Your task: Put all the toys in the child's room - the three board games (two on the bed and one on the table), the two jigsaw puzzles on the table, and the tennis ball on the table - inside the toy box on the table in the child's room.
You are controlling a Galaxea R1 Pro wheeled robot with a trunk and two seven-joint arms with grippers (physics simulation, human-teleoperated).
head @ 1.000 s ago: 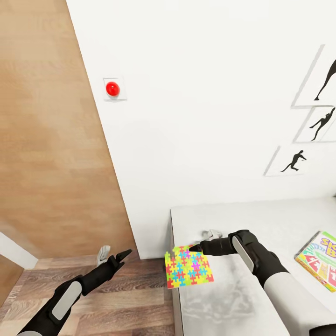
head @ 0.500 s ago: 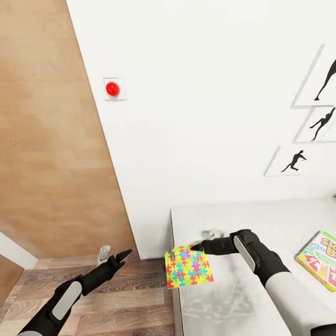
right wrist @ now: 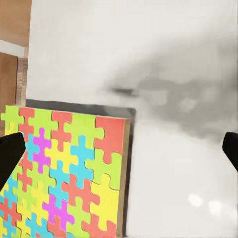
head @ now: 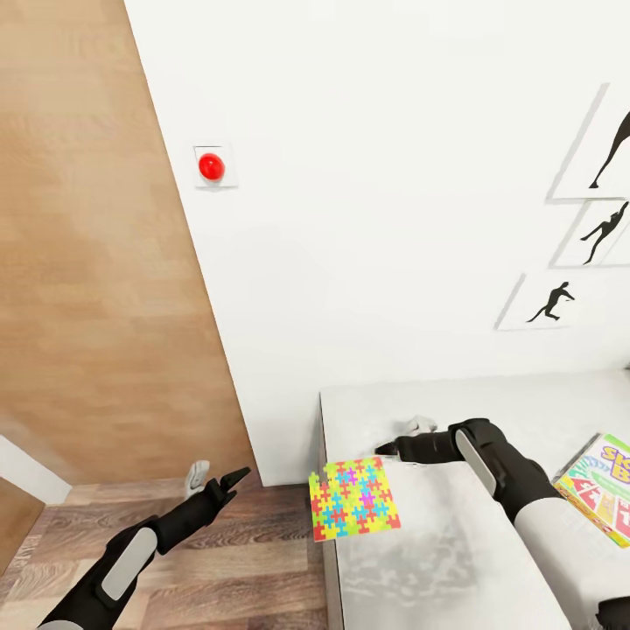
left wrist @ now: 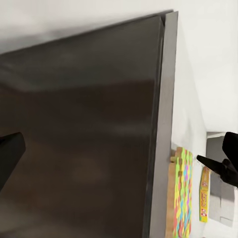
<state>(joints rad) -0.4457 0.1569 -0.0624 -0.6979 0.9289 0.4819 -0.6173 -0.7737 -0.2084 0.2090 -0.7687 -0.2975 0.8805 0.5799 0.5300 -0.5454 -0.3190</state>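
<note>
A jigsaw puzzle (head: pixel 354 499) of interlocking coloured pieces lies flat at the left end of the table (head: pixel 455 560), one corner overhanging the edge. Just behind it my right gripper (head: pixel 395 437) hovers open, clear of the board. In the right wrist view the puzzle (right wrist: pixel 64 173) sits below the spread fingers on the pale table top (right wrist: pixel 173 173). A green Skip-Bo board game (head: pixel 604 486) lies at the table's right. My left gripper (head: pixel 217 479) hangs open over the floor, left of the table. The left wrist view faces the table's dark side panel (left wrist: pixel 74 148), with the puzzle's edge (left wrist: pixel 182 198) to the right of it.
A wooden door (head: pixel 87 262) fills the left side, and a red button (head: pixel 211 166) sits on the white wall. Black silhouette pictures (head: pixel 604 232) hang at the right. Wood-plank floor (head: pixel 245 560) runs beside the table's left end.
My right gripper has drawn back from the puzzle's far corner, toward the wall and to the right. The puzzle stays where it was. The left arm has hardly moved.
</note>
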